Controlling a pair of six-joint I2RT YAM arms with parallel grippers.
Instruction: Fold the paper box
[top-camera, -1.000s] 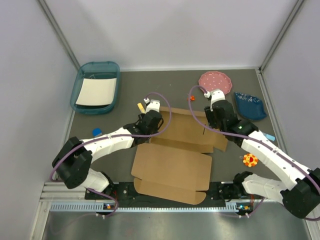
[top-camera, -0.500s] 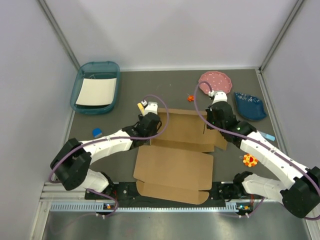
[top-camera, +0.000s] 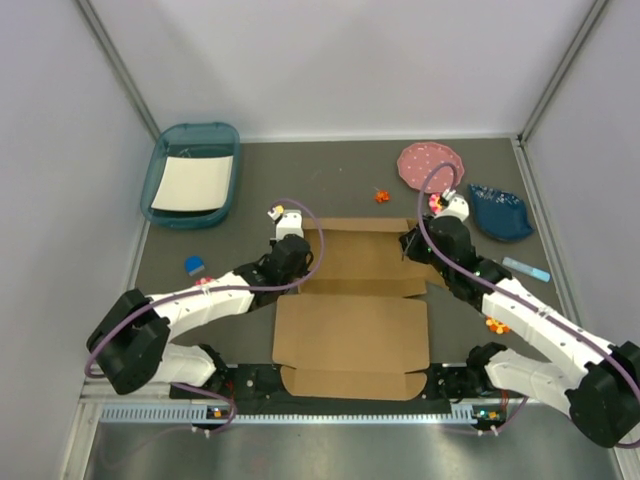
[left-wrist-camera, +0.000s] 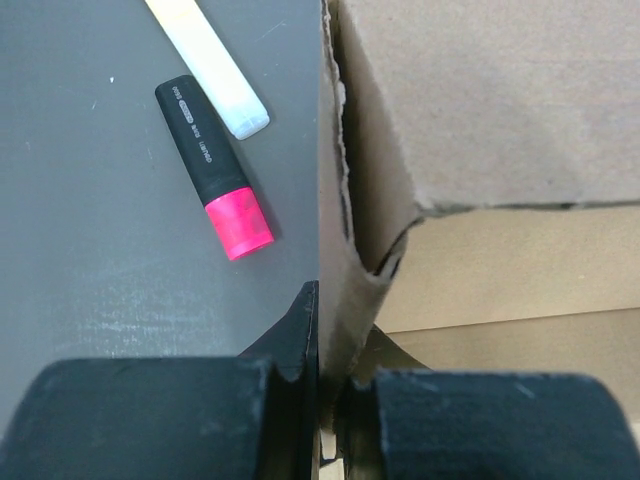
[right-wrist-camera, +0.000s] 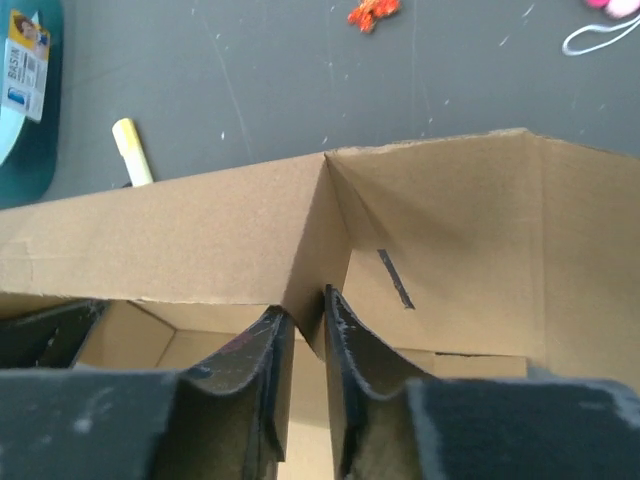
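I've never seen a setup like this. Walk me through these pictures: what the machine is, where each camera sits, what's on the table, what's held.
Two white robot arms are bolted at the near edge of a grey table, and each ends in a two-finger gripper. The wide picture looks down from above and behind the arms. The other two pictures come from cameras on the wrists. A brown paper box lies between the arms with its far walls folded up. The left gripper pinches one wall edge, and the right gripper pinches a wall near a corner. Around the box lie a teal tray, a pink plate, a blue dish and a black marker.
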